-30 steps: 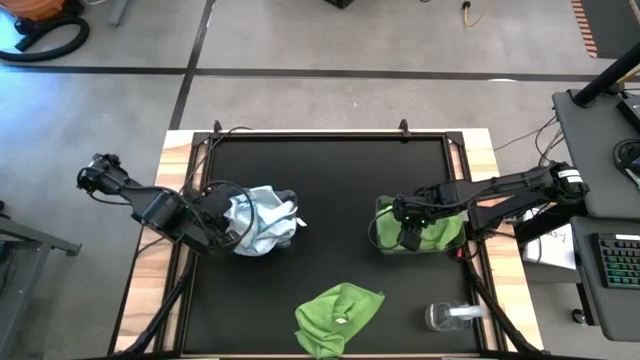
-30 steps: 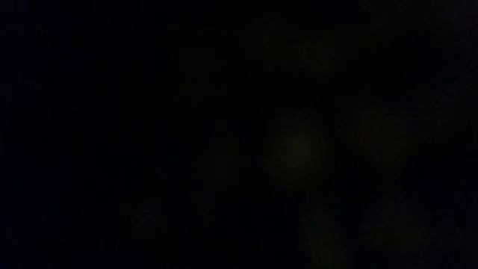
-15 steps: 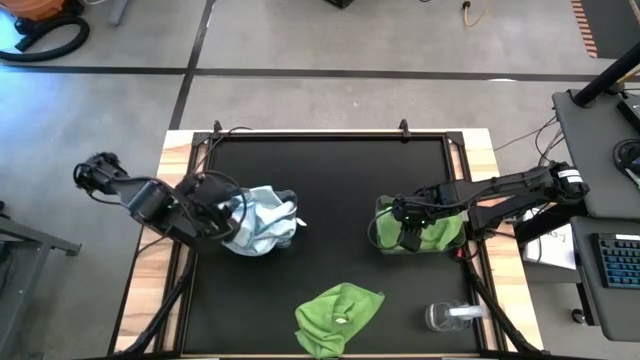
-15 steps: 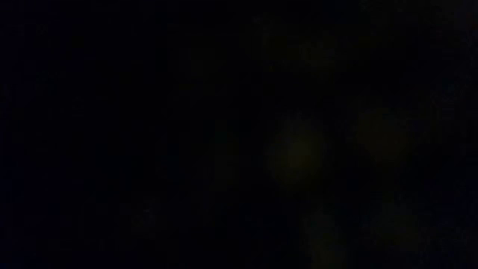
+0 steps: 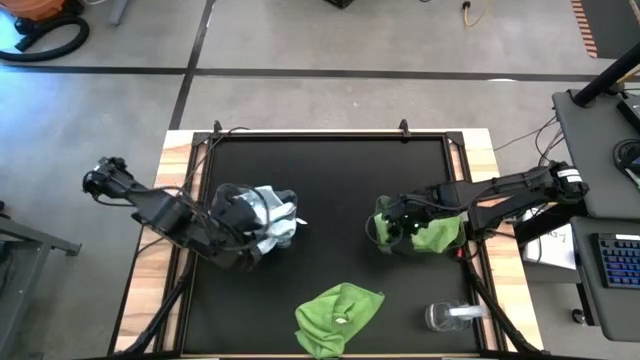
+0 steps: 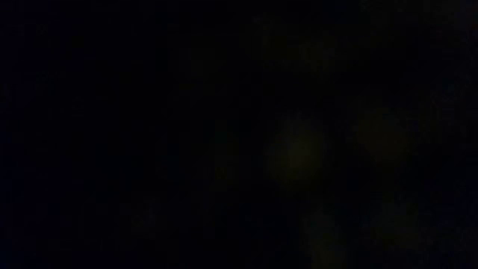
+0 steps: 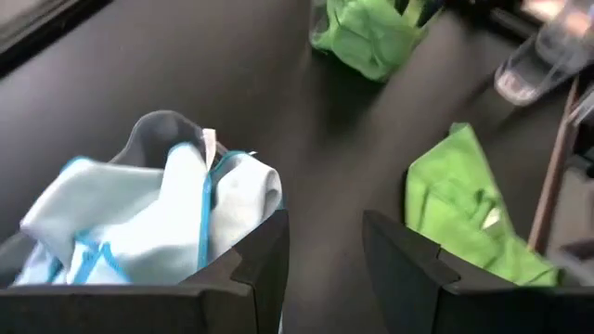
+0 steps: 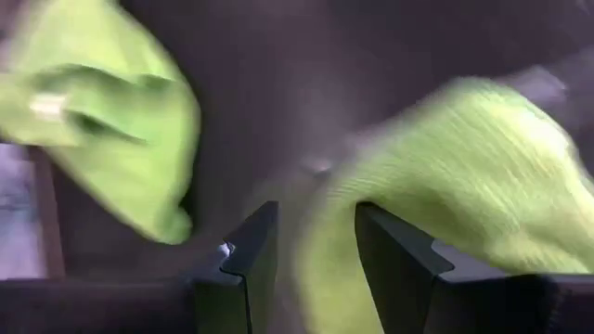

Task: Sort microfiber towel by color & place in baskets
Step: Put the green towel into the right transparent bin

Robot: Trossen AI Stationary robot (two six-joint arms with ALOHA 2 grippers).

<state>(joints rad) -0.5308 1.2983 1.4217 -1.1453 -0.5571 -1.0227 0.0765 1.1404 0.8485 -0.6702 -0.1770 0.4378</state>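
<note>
Left gripper [image 5: 248,232]: fingers apart, empty, over the pale blue towels [image 7: 148,218].
Right gripper [image 5: 392,228]: fingers apart, above green towel in basket [image 5: 437,236].
Loose green towel [image 5: 338,313]: between grippers, nearer table front.

High view evenly lit and sharp; low view nearly black (faint blotches only); right wrist view motion-blurred.

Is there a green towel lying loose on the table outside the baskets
Yes, one green towel lies crumpled on the bare table, apart from both baskets.
</note>
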